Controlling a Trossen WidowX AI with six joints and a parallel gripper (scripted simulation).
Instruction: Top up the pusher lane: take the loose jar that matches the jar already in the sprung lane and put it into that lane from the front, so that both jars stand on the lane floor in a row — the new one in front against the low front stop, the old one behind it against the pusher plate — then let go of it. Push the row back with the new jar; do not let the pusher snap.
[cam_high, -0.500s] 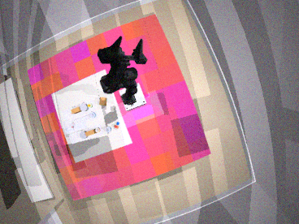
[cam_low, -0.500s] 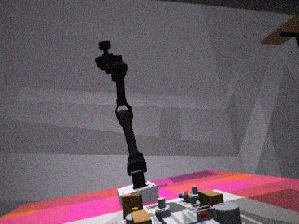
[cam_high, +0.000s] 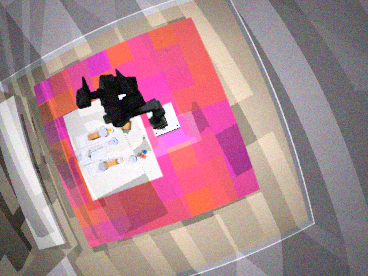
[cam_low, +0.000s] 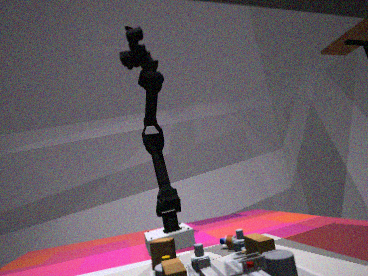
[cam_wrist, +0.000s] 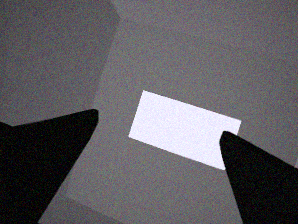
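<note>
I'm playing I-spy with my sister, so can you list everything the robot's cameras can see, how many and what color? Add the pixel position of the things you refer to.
Patchwork mat (cam_high: 200, 200) (cam_low: 260, 218): one, pink, orange and purple, under everything.
White board (cam_high: 102, 190): one, on the mat.
Brown blocks: at least three, on or by the board.
Grey cylinder (cam_low: 280, 262): one, front of the exterior view.
Small bits: some red, blue and yellow, too blurry to name or count.
Bright rectangle (cam_wrist: 182, 130): one, white, ahead of the gripper.
Base plate (cam_high: 172, 111) (cam_low: 187, 232): one, white, beside the board.
Arm (cam_high: 120, 102) (cam_low: 151, 105): one, black, reaching up.
Gripper (cam_wrist: 159, 126): one, black, open and empty.
</note>
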